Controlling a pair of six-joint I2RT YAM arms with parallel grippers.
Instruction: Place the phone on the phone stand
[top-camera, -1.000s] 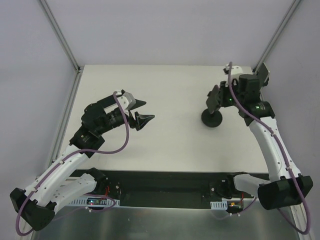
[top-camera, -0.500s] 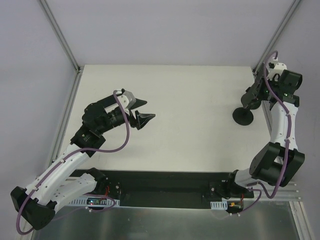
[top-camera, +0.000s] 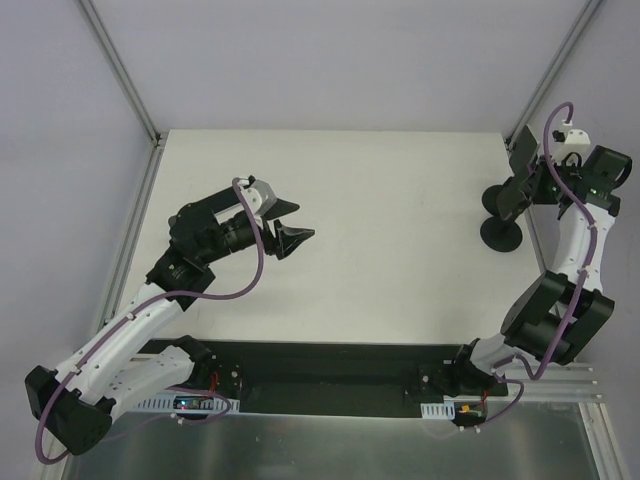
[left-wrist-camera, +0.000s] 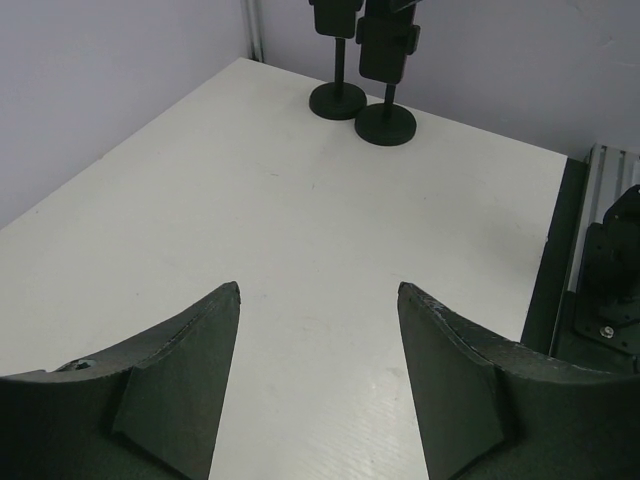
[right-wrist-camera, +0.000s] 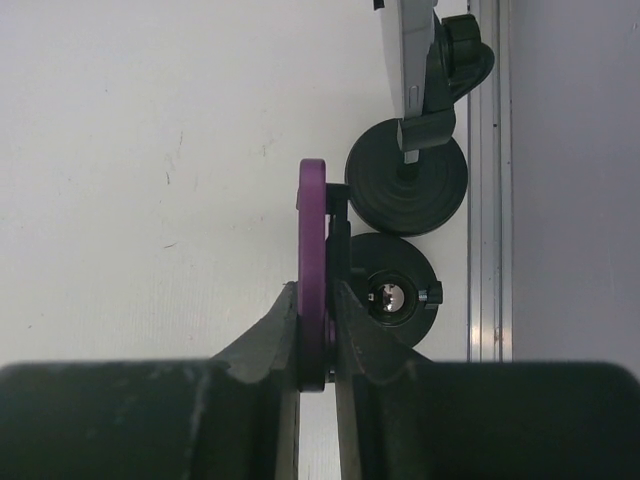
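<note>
My right gripper is shut on the phone, a thin slab seen edge-on with a purple rim. The fingers press it against the black clamp head of the phone stand. The stand's round base lies right under the gripper, near the table's right edge. The stand also shows far off in the left wrist view. My left gripper is open and empty over the left middle of the table, far from the stand, its jaws wide apart.
A second black stand stands just beyond the first one, its base nearly touching, and carries a grey flat slab. It shows at the far right in the top view. A metal rail runs along the right edge.
My right arm has swung right, taking the phone and stand from mid-right of the table to its right edge, beside the second stand. The left arm has barely moved.
</note>
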